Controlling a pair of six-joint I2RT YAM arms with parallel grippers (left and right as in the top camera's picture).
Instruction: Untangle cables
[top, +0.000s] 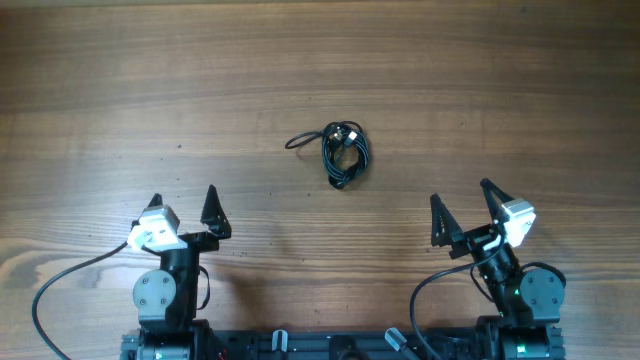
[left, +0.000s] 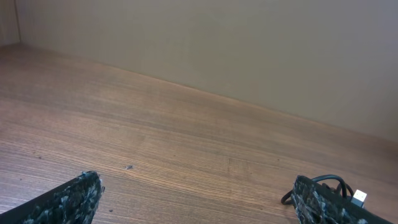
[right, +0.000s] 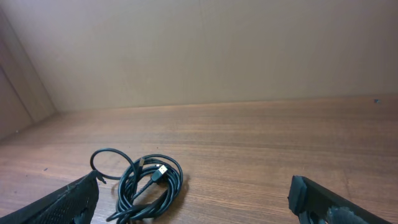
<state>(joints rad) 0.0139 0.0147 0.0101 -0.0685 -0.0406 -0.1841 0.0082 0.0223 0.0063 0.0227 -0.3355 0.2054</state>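
The cables (top: 343, 152) lie as one coiled black bundle on the wooden table, a little beyond the middle, with one loose loop sticking out to the left. In the right wrist view the bundle (right: 149, 186) shows a small metal plug end on top. In the left wrist view a bit of it (left: 339, 185) peeks past the right finger. My left gripper (top: 183, 205) is open and empty at the near left. My right gripper (top: 462, 204) is open and empty at the near right. Both are well short of the bundle.
A thicker black arm cable (top: 60, 285) curves along the near left edge, and another (top: 425, 290) loops by the right arm base. A plain wall (right: 199, 50) stands at the table's far edge.
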